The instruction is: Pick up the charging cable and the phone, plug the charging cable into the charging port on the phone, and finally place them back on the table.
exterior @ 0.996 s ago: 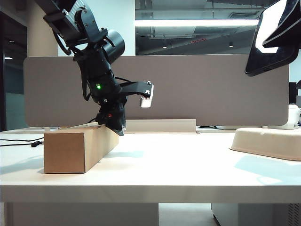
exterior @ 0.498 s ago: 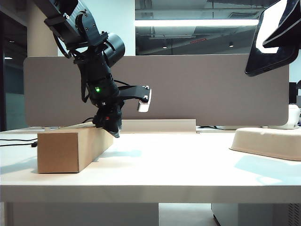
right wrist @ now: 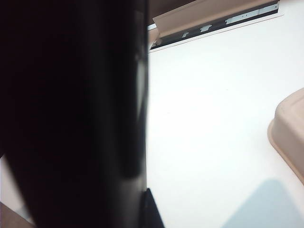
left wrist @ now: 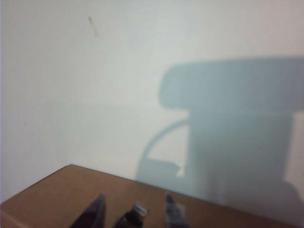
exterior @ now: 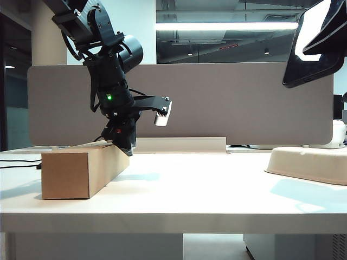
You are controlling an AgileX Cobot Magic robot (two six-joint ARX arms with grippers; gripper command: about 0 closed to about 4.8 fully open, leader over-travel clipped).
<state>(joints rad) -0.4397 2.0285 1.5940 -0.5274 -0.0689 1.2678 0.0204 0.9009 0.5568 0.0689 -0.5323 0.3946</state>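
Up close, your right gripper (right wrist: 142, 209) has its jaws pinched on the phone (exterior: 312, 46), held high above the surface (exterior: 206, 189). Farther back, your left gripper (exterior: 142, 127) hangs over the box (exterior: 81, 170), jaws spread, the cable's plug (left wrist: 137, 211) between them.

We see the left gripper (exterior: 142, 125) hanging low from a bent arm, jaws partly open, one finger (exterior: 161, 115) jutting sideways. The right gripper (exterior: 317, 38), raised high, is clamped on the phone (exterior: 309, 51).
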